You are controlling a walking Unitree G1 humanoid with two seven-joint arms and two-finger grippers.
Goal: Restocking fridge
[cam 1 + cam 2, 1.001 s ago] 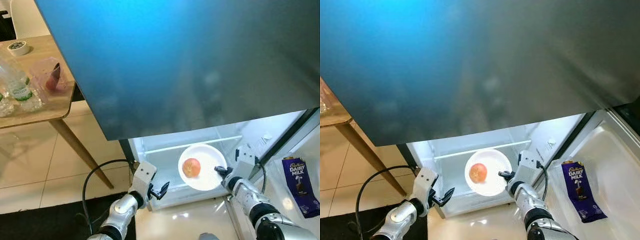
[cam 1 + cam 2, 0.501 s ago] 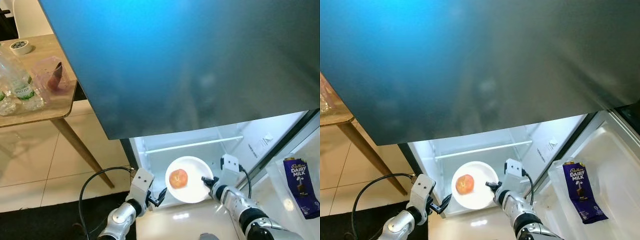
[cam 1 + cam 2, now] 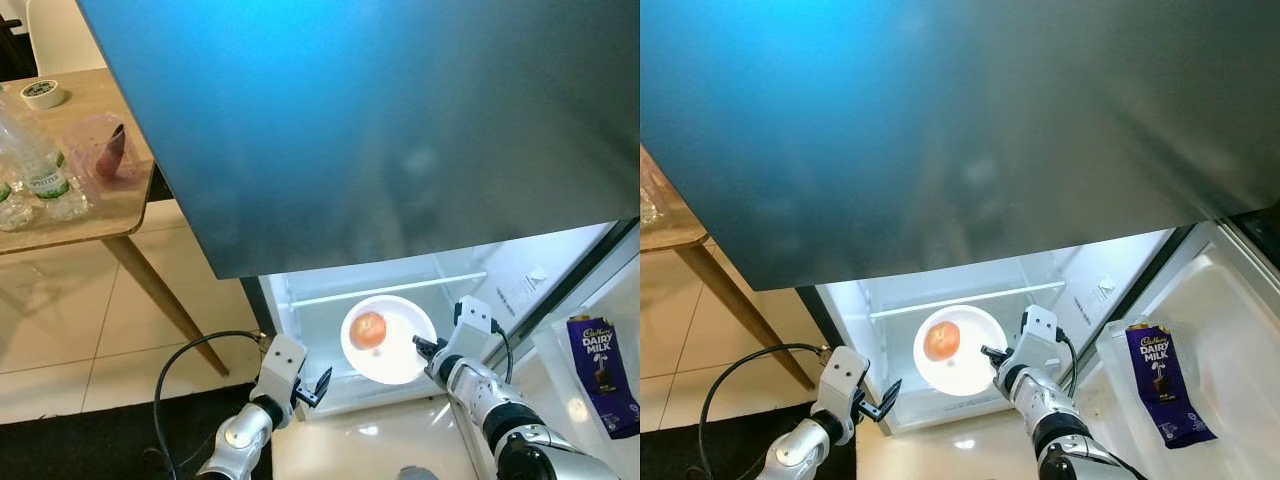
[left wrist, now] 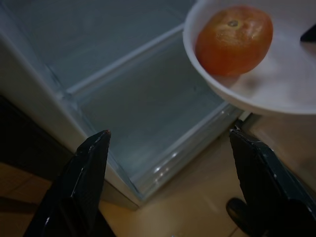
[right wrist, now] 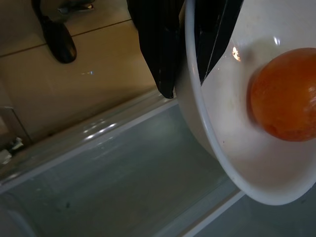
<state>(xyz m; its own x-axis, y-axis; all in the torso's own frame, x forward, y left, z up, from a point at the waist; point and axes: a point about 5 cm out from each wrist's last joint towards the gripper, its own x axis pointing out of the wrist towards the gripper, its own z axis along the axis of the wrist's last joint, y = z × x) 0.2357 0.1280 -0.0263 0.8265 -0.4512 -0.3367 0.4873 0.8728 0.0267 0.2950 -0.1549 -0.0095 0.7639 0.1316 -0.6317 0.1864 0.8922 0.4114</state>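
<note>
Worktop (image 3: 95, 215): at the far left we see a wooden worktop carrying a roll of tape (image 3: 39, 94), a clear tub (image 3: 102, 150) and plastic bottles (image 3: 35, 170); we cannot read their green labels.
Left claw (image 3: 312, 385): spread wide and holding nothing, at the near left corner of the open fridge (image 3: 400, 290).
Plate (image 3: 400, 360): we see the white plate held over the lit fridge compartment, below its glass shelf.
Tomato (image 3: 368, 329): orange-red, lying on the left part of the plate.
Right claw (image 3: 428, 349): pinching the plate's right rim.
Chocolate (image 3: 600, 372): purple bar in the door shelf at right, reading "Cadbury DAIRY MILK".
Change: half a second back, we saw the plate lower and further left; it now sits higher and to the right, deeper into the compartment.
</note>
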